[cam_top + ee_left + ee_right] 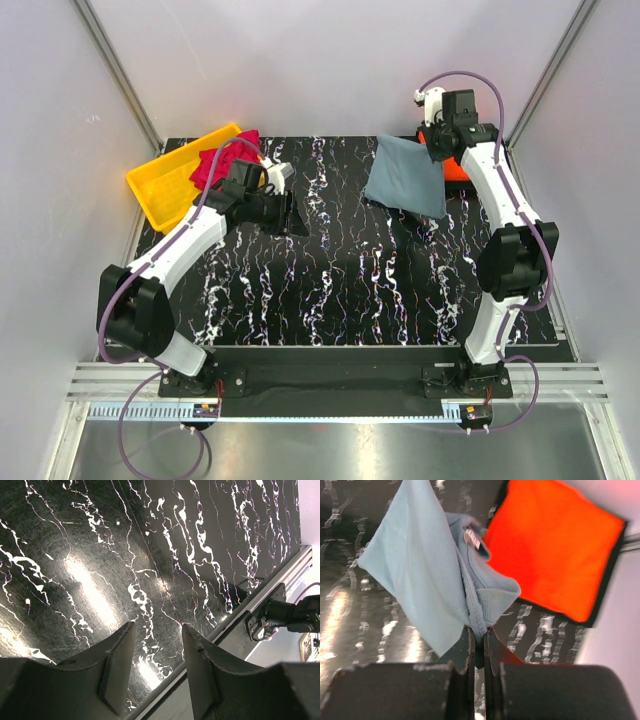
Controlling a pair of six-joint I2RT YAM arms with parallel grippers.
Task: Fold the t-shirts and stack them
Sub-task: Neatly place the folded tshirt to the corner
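- In the top view my right arm (507, 192) is covering most of the orange t-shirt (457, 168), and only a strip is showing beside the wrist
- The right wrist view is coming out blurred: the small label (472, 538) on the grey-blue t-shirt (420, 575) is too smeared to read, and the frame edge is cutting off the shirt's top
- My left arm (180, 245) and its cable are crossing in front of the crimson t-shirt (218, 162), which is lying bunched in the yellow bin (165, 190) at the far left of the bench (330, 290)
- I am counting three t-shirts, one bin and two arms
- My right jaws are pinching tight on the ribbed collar edge of the grey-blue t-shirt, which is spreading away from them, folded, at the far right of the bench, just beside the orange one
- I am not able to tell whether its far edge is touching the bench
- My left jaws are standing about half open, holding nothing, over bare bench near the bin
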